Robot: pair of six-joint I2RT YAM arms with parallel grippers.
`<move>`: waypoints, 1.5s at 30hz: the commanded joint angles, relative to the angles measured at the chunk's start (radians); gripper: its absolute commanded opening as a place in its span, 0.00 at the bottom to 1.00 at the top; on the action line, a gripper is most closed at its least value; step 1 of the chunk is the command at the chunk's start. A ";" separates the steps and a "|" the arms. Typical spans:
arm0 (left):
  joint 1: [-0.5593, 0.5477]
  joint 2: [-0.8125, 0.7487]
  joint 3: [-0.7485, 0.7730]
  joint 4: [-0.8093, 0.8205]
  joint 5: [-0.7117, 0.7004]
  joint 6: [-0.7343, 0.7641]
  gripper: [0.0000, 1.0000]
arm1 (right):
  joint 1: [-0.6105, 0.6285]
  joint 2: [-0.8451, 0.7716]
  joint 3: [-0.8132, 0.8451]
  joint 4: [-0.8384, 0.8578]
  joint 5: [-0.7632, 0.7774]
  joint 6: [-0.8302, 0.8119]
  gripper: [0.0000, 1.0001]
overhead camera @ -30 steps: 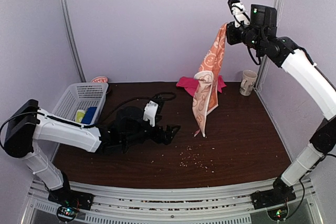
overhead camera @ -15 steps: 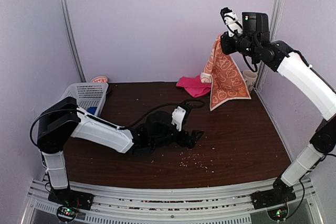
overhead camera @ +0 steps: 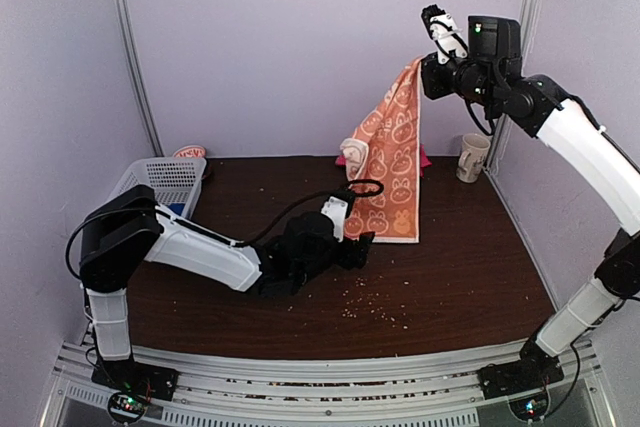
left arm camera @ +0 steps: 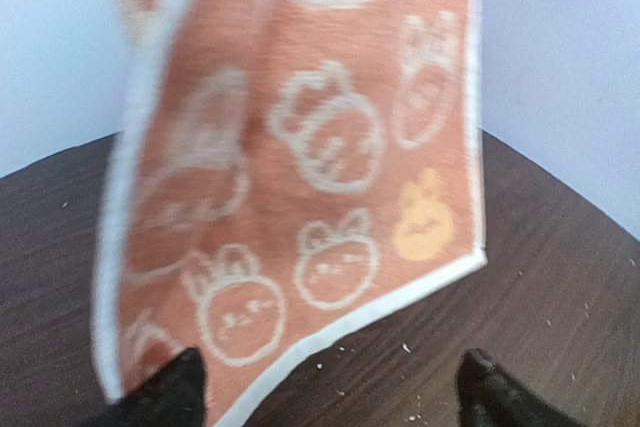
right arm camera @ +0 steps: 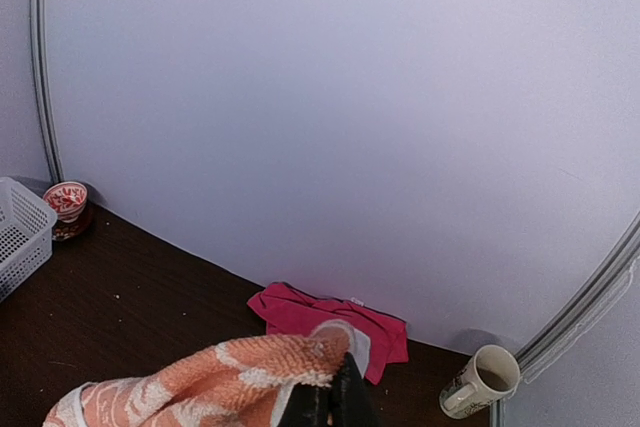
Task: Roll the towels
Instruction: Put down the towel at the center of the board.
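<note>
- Grip: right fingers [right arm camera: 350, 407] clamped on top corner of orange towel [overhead camera: 388, 162] — it hangs below them.
- Hem just ahead of left fingers [left arm camera: 175, 392], which stand apart.
- Second one, pink towel [right arm camera: 330, 317], on tabletop [overhead camera: 470, 267] well below right fingers.

This is a robot lab test booth, not a home. A dark brown table [overhead camera: 460, 277] is closed in by plain pale walls [overhead camera: 300, 37], and thin metal poles [overhead camera: 130, 47] are fixed in the corners. A left arm [overhead camera: 200, 252] and a right arm [overhead camera: 590, 147], both white and black, are bolted to metal rails [overhead camera: 330, 372] at the near edge.

Only a few small things are set out. A white plastic basket [overhead camera: 160, 182] is placed far to the left of the left gripper [overhead camera: 362, 244]. A cream mug [overhead camera: 472, 157] is seen on the table below the right gripper [overhead camera: 424, 67], which is high up. Crumbs [overhead camera: 370, 307] are scattered near the left gripper.
</note>
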 commanded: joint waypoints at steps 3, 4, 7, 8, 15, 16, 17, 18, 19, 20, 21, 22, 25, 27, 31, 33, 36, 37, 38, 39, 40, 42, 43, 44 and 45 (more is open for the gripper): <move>0.017 0.086 0.078 -0.051 -0.254 -0.004 0.50 | 0.006 -0.036 -0.017 0.008 0.007 0.015 0.00; 0.024 0.100 0.087 -0.041 -0.249 0.006 0.39 | 0.006 -0.042 -0.026 0.010 0.006 0.014 0.00; 0.051 0.128 0.111 -0.036 -0.225 0.000 0.04 | 0.006 -0.056 -0.044 0.013 -0.002 0.013 0.00; 0.059 0.131 0.117 -0.037 -0.219 -0.002 0.01 | 0.006 -0.061 -0.048 0.012 -0.006 0.012 0.00; 0.054 0.087 0.093 -0.012 -0.123 0.018 0.28 | 0.007 -0.072 -0.078 0.026 0.061 0.009 0.00; 0.044 0.084 0.088 0.006 -0.099 0.034 0.34 | 0.007 -0.066 -0.080 0.032 0.086 0.010 0.00; 0.031 0.084 0.089 0.016 -0.082 0.048 0.41 | 0.007 -0.058 -0.082 0.038 0.111 0.009 0.00; 0.016 0.090 0.100 0.021 -0.073 0.073 0.48 | 0.008 -0.051 -0.087 0.049 0.133 0.007 0.00; -0.001 0.102 0.119 0.017 -0.067 0.093 0.57 | 0.007 -0.043 -0.098 0.062 0.154 0.006 0.00; -0.018 0.118 0.149 0.004 -0.064 0.109 0.65 | 0.007 -0.035 -0.109 0.075 0.175 0.006 0.00; -0.034 0.140 0.189 -0.016 -0.059 0.124 0.73 | 0.006 -0.023 -0.123 0.088 0.192 0.004 0.00; -0.048 0.163 0.251 -0.042 -0.053 0.136 0.80 | 0.008 -0.012 -0.143 0.103 0.210 0.004 0.00; -0.074 0.240 0.381 -0.124 -0.053 0.157 0.89 | 0.006 0.011 -0.194 0.151 0.265 0.002 0.00; -0.088 0.282 0.445 -0.149 -0.054 0.172 0.91 | -0.002 0.028 -0.228 0.181 0.286 -0.003 0.00; -0.096 0.373 0.576 -0.209 -0.039 0.215 0.92 | -0.049 0.067 -0.270 0.210 0.293 0.003 0.00; -0.096 0.421 0.643 -0.251 -0.031 0.236 0.92 | -0.088 0.088 -0.283 0.215 0.281 0.013 0.00; -0.095 0.496 0.735 -0.303 -0.021 0.281 0.92 | -0.155 0.114 -0.307 0.228 0.258 0.025 0.00; -0.095 0.517 0.767 -0.323 -0.018 0.300 0.92 | -0.180 0.123 -0.313 0.230 0.243 0.033 0.00; -0.096 0.541 0.796 -0.338 -0.012 0.320 0.92 | -0.203 0.129 -0.317 0.228 0.223 0.042 0.00; -0.096 0.561 0.821 -0.348 -0.001 0.342 0.93 | -0.227 0.139 -0.318 0.223 0.201 0.051 0.00; -0.096 0.578 0.842 -0.360 0.006 0.364 0.93 | -0.247 0.147 -0.318 0.218 0.179 0.055 0.00; -0.095 0.608 0.881 -0.390 0.003 0.395 0.94 | -0.277 0.167 -0.319 0.207 0.155 0.056 0.00; -0.094 0.622 0.894 -0.404 0.005 0.407 0.95 | -0.286 0.174 -0.320 0.202 0.147 0.054 0.00; -0.090 0.634 0.917 -0.425 0.004 0.412 0.96 | -0.297 0.181 -0.324 0.199 0.140 0.052 0.00; -0.085 0.644 0.933 -0.447 0.005 0.412 0.96 | -0.304 0.187 -0.328 0.197 0.134 0.050 0.00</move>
